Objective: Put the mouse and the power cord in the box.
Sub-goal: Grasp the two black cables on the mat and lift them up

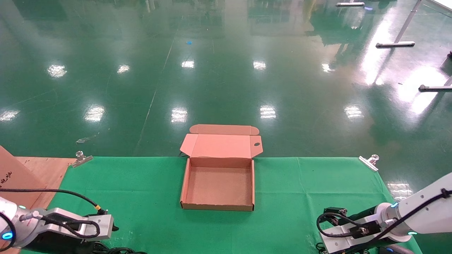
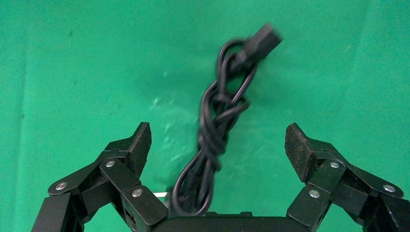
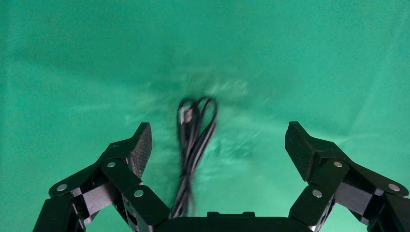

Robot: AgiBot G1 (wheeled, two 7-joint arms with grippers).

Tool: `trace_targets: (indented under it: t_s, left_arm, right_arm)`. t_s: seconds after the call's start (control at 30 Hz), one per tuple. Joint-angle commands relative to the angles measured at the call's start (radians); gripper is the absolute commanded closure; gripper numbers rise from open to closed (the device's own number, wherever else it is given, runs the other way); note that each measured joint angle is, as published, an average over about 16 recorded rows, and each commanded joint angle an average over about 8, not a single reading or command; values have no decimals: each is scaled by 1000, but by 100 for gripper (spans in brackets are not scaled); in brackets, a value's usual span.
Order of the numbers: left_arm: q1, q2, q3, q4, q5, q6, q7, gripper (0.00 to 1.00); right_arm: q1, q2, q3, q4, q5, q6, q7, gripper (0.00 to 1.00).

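The brown cardboard box (image 1: 218, 206) sits open at the table's middle, its lid flap standing up at the far side and nothing inside it. The power cord (image 2: 217, 121), a twisted black bundle with a chunky plug, lies on the green cloth between the fingers of my open left gripper (image 2: 217, 140), untouched; in the head view its loops (image 1: 116, 249) peek out under the left wrist at the near left. My right gripper (image 3: 217, 140) is open over the mouse's thin bunched cable (image 3: 193, 130). The mouse body is hidden under the right arm.
The green cloth (image 1: 300, 183) covers the table, held by metal clips (image 1: 369, 162) at the far corners. A brown board and carton (image 1: 21, 176) lie at the far left. Beyond the table is a glossy green floor.
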Motion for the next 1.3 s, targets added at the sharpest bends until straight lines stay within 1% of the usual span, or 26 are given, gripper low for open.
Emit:
trace_targets:
  t_s: [0.03, 0.23, 0.4, 0.6, 0.83, 0.87, 0.9, 0.93, 1.1, 1.13, 1.17, 1.2, 1.3]
  left_arm:
    - [-27, 23, 18, 55, 34, -20, 31, 0]
    - [-28, 81, 22, 165, 41, -66, 92, 0]
    - [-26, 103, 6, 227, 17, -89, 130, 0]
    - [-37, 114, 1, 274, 9, -104, 158, 0]
    - [-50, 125, 21, 307, 39, -127, 173, 0]
    - [-51, 127, 25, 310, 45, -133, 175, 2]
    - [-52, 130, 28, 313, 50, -140, 177, 7]
    - [-52, 132, 31, 315, 55, -148, 179, 16]
    - [-53, 138, 38, 322, 67, -208, 188, 78]
    - [-52, 139, 38, 322, 66, -223, 190, 89]
    - [-51, 139, 38, 324, 66, -238, 191, 96]
    - [-50, 139, 37, 325, 65, -253, 192, 100]
    - [-44, 141, 35, 329, 63, -287, 196, 100]
  right_arm:
    - [22, -29, -15, -75, -29, 16, -28, 0]
    - [61, -66, -25, -243, -52, 73, -113, 0]
    - [85, -77, -17, -346, -41, 104, -179, 0]
    - [99, -90, -4, -438, -20, 127, -246, 0]
    - [113, -106, 8, -511, -2, 140, -298, 0]
    - [116, -107, 9, -519, -1, 142, -303, 6]
    - [118, -109, 10, -526, 1, 145, -308, 14]
    - [119, -111, 11, -533, 2, 147, -313, 26]
    - [126, -118, 13, -561, 5, 162, -333, 88]
    - [126, -119, 13, -565, 5, 164, -337, 95]
    - [127, -121, 14, -570, 5, 166, -340, 99]
    - [127, -122, 14, -574, 6, 167, -343, 100]
    - [129, -126, 16, -585, 8, 172, -348, 100]
